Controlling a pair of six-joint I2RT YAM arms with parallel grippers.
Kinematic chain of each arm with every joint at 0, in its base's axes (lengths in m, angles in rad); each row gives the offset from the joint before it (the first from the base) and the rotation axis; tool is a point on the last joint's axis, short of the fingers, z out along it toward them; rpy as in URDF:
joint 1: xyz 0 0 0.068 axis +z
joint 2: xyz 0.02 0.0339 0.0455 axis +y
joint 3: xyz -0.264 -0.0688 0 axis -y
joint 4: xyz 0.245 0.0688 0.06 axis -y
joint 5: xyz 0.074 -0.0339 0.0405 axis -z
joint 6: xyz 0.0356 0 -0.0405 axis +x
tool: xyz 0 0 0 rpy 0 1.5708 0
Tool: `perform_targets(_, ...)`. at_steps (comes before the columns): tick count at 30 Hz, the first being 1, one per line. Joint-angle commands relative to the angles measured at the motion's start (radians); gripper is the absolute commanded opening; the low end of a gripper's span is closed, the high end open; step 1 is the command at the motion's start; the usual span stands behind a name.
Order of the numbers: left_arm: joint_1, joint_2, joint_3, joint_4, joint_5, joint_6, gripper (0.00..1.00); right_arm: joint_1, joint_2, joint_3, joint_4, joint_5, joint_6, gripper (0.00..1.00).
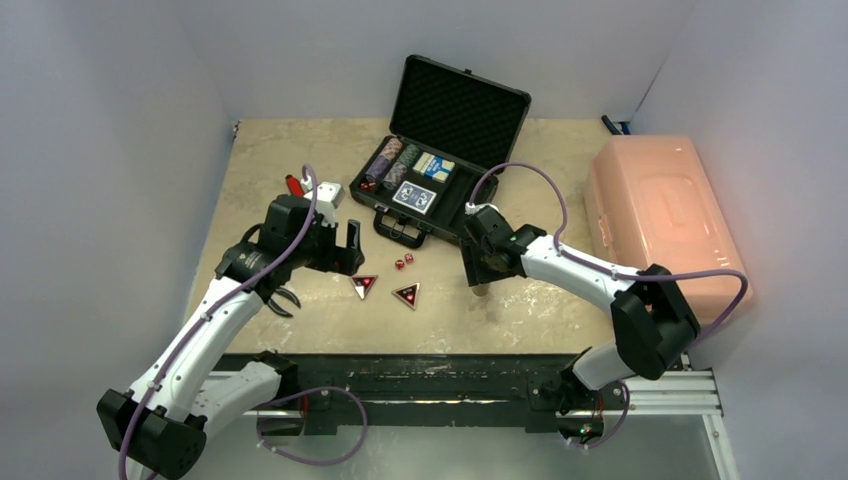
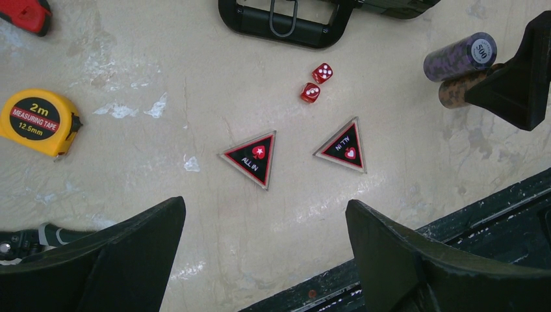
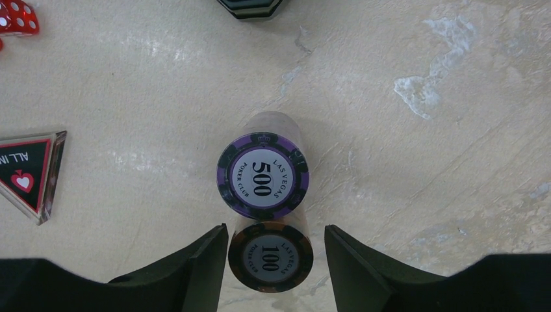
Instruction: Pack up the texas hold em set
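Right wrist view, lower centre: the right gripper [image 3: 275,227] straddles the 100 chip stack [image 3: 270,256], which stands upright on the table [image 3: 455,162]. The jaws are drawn partway in. The left one appears to meet the chip rim, while a sliver of table shows beside the right one, so the claw is not yet clenched. Just above it in the frame, and touching or nearly so, stands the 500 chip stack [image 3: 262,176].

Left wrist view: the left gripper [image 2: 263,205] hangs with its jaws spread wide, holding nothing. It is above two triangular buttons [image 2: 253,158] [image 2: 343,146], with two red dice [image 2: 322,72] [image 2: 310,92] further up the frame.

Top view, upper centre: the briefcase [image 1: 460,105] lies with its lid raised, and further chips and card decks are already in its tray.

Handling, as a judgement: a chip stack is probably dense for its size. Each disc is rigid, but the column is loose and smooth-edged, so it is likely to shear or spill if tilted. The best hold is likely across the diameter at mid-height, squeezed firmly, carried upright, and lowered into a tray groove.
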Motion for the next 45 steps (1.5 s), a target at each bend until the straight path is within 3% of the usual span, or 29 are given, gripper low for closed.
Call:
perform_targets(1,-0.007,-0.02,0.043,0.005,-0.011,0.018,0.94,0.008,0.003,0.033,0.004,0.031,0.008,0.59)
perform_targets(9,-0.008,-0.024,0.04,0.005,-0.006,0.017,0.94,0.015,0.011,0.027,0.013,0.03,0.023,0.49)
perform_targets(16,-0.008,-0.027,0.039,0.006,-0.009,0.016,0.94,0.022,0.003,0.036,-0.01,0.03,0.023,0.19)
perform_targets(19,-0.008,-0.028,0.038,0.007,-0.011,0.018,0.94,0.023,-0.008,0.049,-0.03,0.034,0.02,0.0)
perform_targets(32,-0.008,-0.058,0.02,0.039,0.007,0.017,0.93,0.022,-0.082,0.126,-0.072,-0.115,0.007,0.0)
perform_targets(38,-0.013,-0.094,-0.02,0.103,0.021,0.017,0.94,0.023,-0.127,0.138,-0.014,-0.23,0.002,0.0)
perform_targets(45,-0.015,-0.157,-0.078,0.234,0.142,0.038,0.95,0.023,-0.149,0.156,0.073,-0.369,0.013,0.0)
